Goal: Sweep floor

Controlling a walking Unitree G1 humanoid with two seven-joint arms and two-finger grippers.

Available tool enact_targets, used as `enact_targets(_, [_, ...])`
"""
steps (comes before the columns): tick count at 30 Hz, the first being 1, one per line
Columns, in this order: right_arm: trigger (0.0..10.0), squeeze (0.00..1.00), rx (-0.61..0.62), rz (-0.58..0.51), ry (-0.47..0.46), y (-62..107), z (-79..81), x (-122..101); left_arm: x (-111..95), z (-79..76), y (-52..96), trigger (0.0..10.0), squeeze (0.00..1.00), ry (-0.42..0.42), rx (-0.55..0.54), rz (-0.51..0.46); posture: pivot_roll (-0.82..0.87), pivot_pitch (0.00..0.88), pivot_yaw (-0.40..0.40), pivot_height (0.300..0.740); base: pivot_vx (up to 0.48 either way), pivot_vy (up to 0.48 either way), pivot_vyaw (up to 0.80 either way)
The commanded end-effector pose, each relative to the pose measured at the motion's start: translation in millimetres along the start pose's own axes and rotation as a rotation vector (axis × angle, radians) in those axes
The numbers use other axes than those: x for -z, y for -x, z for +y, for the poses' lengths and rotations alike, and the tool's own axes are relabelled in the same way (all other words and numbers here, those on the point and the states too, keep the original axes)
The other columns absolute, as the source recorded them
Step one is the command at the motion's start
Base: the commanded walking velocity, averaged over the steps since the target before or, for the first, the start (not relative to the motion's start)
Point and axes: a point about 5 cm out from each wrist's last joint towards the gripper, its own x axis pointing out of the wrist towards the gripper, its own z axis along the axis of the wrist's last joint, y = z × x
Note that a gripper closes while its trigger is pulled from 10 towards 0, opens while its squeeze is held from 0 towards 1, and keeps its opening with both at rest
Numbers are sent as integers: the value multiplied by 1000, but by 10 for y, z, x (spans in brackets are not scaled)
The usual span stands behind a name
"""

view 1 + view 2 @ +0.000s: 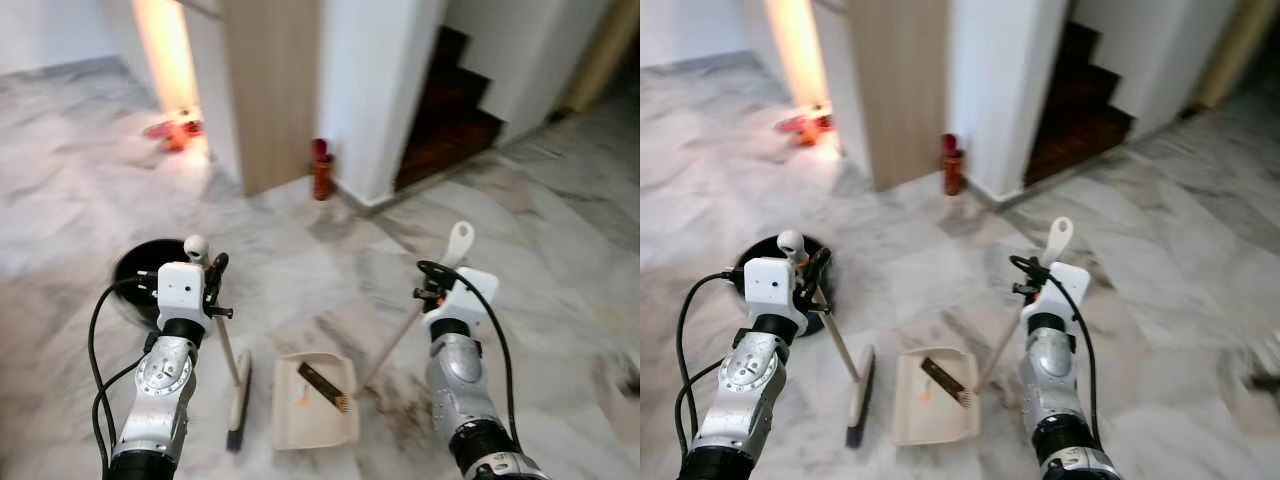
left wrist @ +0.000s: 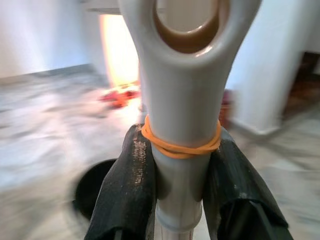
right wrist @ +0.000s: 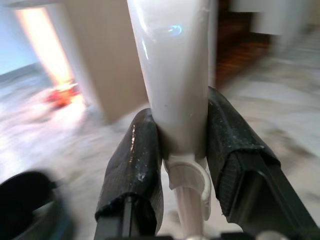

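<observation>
My left gripper (image 1: 208,275) is shut on the white broom handle (image 2: 182,105), which has an orange rubber band around it. The broom head (image 1: 238,394) rests on the marble floor to the left of the dustpan. My right gripper (image 1: 440,285) is shut on the white dustpan handle (image 3: 172,85). The cream dustpan (image 1: 314,402) sits on the floor between my arms. A dark comb-like piece of debris (image 1: 324,386) and a small orange bit (image 1: 303,400) lie in its tray.
A black round bin (image 1: 135,280) stands on the floor at my left. Ahead are a wooden panel (image 1: 270,90), a red bottle (image 1: 321,168), a white wall and dark wooden stairs (image 1: 445,110). Red items (image 1: 172,130) lie in a bright doorway.
</observation>
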Motion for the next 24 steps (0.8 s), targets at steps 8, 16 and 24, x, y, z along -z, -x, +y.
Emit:
enact_targets(8, [10000, 0, 23, -31, -31, -36, -58, -78, -120, -87, -47, 10000, 0, -16, 30, -62, 116, 28, -62, 740, 0, 0, 0])
enact_targets(16, [10000, 0, 19, -29, -33, -41, -57, -79, -113, -95, -49, 10000, 0, -20, 33, -54, 115, 25, -61, 740, 0, 0, 0])
enact_targets(24, [10000, 0, 11, -21, -36, -43, -45, -69, -110, -109, -50, 10000, 0, -12, 41, -51, 115, 22, -60, 740, 0, 0, 0])
